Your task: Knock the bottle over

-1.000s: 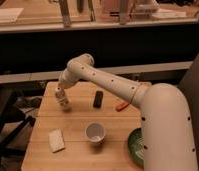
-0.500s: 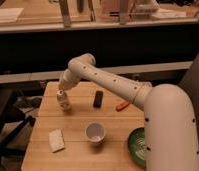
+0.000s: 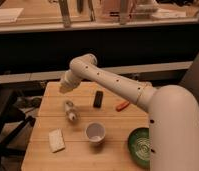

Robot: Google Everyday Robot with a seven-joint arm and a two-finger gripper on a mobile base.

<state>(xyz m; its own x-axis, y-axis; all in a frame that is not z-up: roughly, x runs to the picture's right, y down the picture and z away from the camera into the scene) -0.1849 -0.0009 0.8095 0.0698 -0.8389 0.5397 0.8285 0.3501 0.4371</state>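
Observation:
The bottle (image 3: 69, 111), small, slim and clear-whitish, lies on its side on the wooden table (image 3: 110, 160), left of centre, pointing slantwise toward the front. My gripper (image 3: 63, 88) hangs at the end of the white arm, just above and behind the bottle at the table's back left. It is apart from the bottle. The white round cup (image 3: 95, 133) stands in front and to the right of the bottle. The black rectangular block (image 3: 98, 98) lies behind the cup, right of the gripper.
An orange object (image 3: 122, 105) lies right of the black block. A green bowl (image 3: 139, 147) sits at the front right. A pale flat packet (image 3: 56, 140) lies at the front left. A dark counter wall runs behind the table.
The bottle stood upright under the gripper before; now it lies on its side, a little nearer the front. The gripper has moved only a little.

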